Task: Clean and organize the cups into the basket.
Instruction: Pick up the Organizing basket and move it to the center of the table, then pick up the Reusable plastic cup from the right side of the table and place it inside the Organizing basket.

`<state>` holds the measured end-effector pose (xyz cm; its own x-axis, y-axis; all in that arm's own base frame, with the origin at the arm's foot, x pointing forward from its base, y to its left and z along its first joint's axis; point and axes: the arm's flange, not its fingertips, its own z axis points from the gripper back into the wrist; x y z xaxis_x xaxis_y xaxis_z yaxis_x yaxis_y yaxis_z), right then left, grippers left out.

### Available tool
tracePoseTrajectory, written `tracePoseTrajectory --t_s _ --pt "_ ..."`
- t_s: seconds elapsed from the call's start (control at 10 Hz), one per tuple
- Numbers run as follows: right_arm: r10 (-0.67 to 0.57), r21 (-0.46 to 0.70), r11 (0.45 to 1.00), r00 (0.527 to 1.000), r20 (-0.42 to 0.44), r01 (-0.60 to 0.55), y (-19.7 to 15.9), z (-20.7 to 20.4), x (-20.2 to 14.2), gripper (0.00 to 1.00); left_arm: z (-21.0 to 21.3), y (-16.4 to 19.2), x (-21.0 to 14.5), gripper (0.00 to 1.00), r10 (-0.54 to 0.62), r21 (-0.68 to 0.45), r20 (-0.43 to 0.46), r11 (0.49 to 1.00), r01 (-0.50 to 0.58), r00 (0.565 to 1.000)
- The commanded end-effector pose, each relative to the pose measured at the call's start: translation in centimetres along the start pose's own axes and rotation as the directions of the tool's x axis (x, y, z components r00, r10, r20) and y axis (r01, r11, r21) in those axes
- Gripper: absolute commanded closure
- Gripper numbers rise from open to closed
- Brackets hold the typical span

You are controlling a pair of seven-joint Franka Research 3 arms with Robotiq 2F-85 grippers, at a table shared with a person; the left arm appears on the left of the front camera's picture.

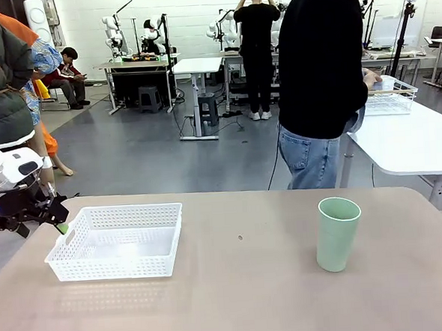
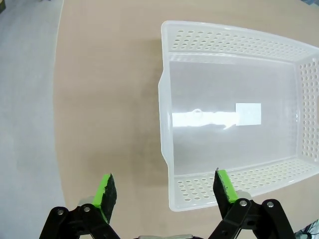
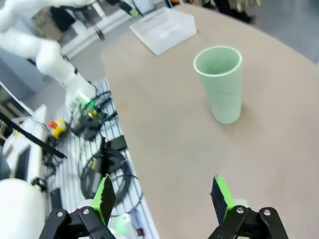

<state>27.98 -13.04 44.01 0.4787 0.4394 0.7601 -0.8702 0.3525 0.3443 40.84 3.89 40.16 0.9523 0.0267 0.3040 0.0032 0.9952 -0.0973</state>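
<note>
Left pincer [image 2: 164, 179] spread wide beside the basket [image 2: 239, 42] (empty), right pincer [image 3: 162, 181] likewise.

**Cup upright, basket empty**

The mint green cup [image 1: 338, 233] stands upright, mouth up, on the right side of the table [image 1: 244, 299]. The white perforated basket [image 1: 111, 268] sits flat and empty on the table's left side, well apart.

The left arm [image 1: 7, 169] comes in low at the picture's left edge, its white wrist bent so that the black left pincer [image 1: 57, 223] angles down and toward the middle. Its green-padded fingers [image 2: 105, 191] stand wide apart, nothing between them. The right pincer [image 3: 162, 195] points down at a slant, jaws likewise spread wide and empty.
</note>
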Motion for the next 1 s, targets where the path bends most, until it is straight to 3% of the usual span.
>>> tracePoseTrajectory --t_s 0.0,0.1,0.4,0.7,0.9 --pt "0.310 0.000 0.951 0.950 0.027 -0.310 -0.9 -1.9 0.9 0.00 -0.8 -0.8 -0.6 0.00 0.002 0.082 -0.046 0.997 0.001 0.999" --pt "0.409 0.018 0.912 0.912 0.034 -0.409 -1.7 -2.8 1.5 0.00 -1.4 -1.6 -0.6 0.00 0.011 0.101 -0.068 0.995 -0.004 0.998" --pt "0.476 0.055 0.874 0.874 0.099 -0.482 -5.8 -5.6 2.5 0.00 -3.2 -2.6 -0.2 0.00 0.063 0.124 -0.139 0.991 -0.046 0.988" --pt "0.337 0.135 0.925 0.931 0.141 -0.356 -10.8 -8.7 3.2 0.00 -3.8 -3.5 -0.7 0.00 0.085 0.166 -0.107 0.984 -0.066 0.991" --pt "0.291 0.159 0.936 0.945 0.148 -0.313 -13.4 -10.9 3.5 0.00 -3.8 -2.9 -0.9 0.00 0.064 0.109 -0.132 0.993 -0.050 0.989"
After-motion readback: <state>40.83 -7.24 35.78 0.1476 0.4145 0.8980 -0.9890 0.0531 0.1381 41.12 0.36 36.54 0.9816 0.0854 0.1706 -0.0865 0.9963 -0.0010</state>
